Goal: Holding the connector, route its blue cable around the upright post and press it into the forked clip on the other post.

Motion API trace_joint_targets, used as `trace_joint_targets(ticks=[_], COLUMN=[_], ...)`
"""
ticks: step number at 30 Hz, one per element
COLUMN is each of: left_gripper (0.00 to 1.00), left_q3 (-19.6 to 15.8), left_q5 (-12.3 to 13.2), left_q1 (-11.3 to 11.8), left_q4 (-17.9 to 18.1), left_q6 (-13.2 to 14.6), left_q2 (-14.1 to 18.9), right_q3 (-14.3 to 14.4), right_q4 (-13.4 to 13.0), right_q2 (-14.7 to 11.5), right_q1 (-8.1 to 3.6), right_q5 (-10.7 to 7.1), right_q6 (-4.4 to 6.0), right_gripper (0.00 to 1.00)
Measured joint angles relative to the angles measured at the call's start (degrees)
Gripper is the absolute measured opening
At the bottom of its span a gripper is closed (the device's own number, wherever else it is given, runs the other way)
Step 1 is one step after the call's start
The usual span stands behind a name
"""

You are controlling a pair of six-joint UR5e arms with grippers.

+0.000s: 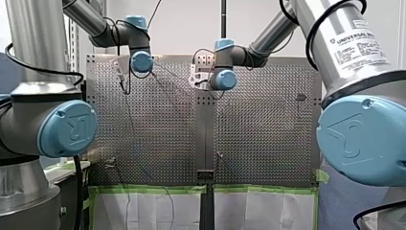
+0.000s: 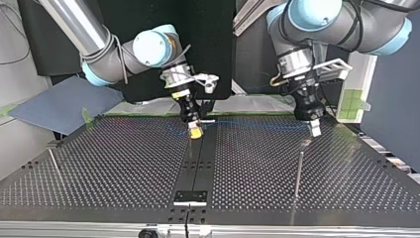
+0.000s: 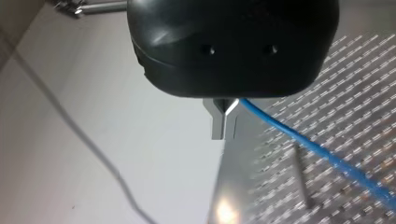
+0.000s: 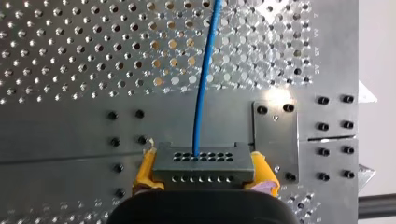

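Connector (image 4: 203, 164): grey block w/ two rows of holes; clamped between yellow pads (image 4: 145, 171) of my right gripper (image 4: 204, 173), so grip is closed on it; sits well above perforated table (image 2: 124, 168), over the centre strip, at far edge in top view.

Blue cable (image 4: 201, 84): plugged into one hole of connector's upper row; runs straight off ahead of right gripper; top view shows a faint blue line over the table, across to my left gripper (image 3: 223, 123).

Left gripper: metal fingers (image 3: 217, 121) narrow, nearly together; cable exits right beside their base, so judged pinched on cable; hangs well above table at top view's right.

Posts: upright post (image 2: 298, 171) nearer the camera in top view, below left gripper; second thin post (image 2: 53, 161) at that view's left; can't tell which carries the forked clip, too small.

Progress (est.): connector in hand, cable held between both grippers = done; cable is well apart from both posts, so wrap round post + press into clip not yet done; early stage.

Containers: none seen; only holder is the connector, w/ one cable in it, other holes look empty.
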Motion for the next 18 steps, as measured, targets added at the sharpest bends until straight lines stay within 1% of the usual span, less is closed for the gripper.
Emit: trace_joint_targets(ticks=[4, 8, 13, 18], left_gripper=[0.00, 0.00, 0.00, 0.00], left_q3=[1.9, 3.5, 5.7, 8.2], left_q5=[0.1, 1.0, 2.9, 5.2], left_q1=[1.9, 3.5, 5.7, 8.0], left_q4=[-1.9, -3.5, -5.7, -8.2], left_q6=[-0.1, -0.3, -1.0, -2.1], left_q2=[0.2, -0.2, -1.8, -4.3], right_q3=[-2.1, -4.3, -7.2, -9.5], right_q4=[1.0, 1.7, 1.9, 1.6], right_q2=[0.4, 0.4, 0.5, 0.5], right_q1=[0.04, 0.08, 0.14, 0.20], right_q5=[-0.73, -1.05, -2.03, -2.21], right_q6=[-0.02, 0.01, 0.10, 0.14], right_gripper=[0.00, 0.00, 0.00, 0.00])
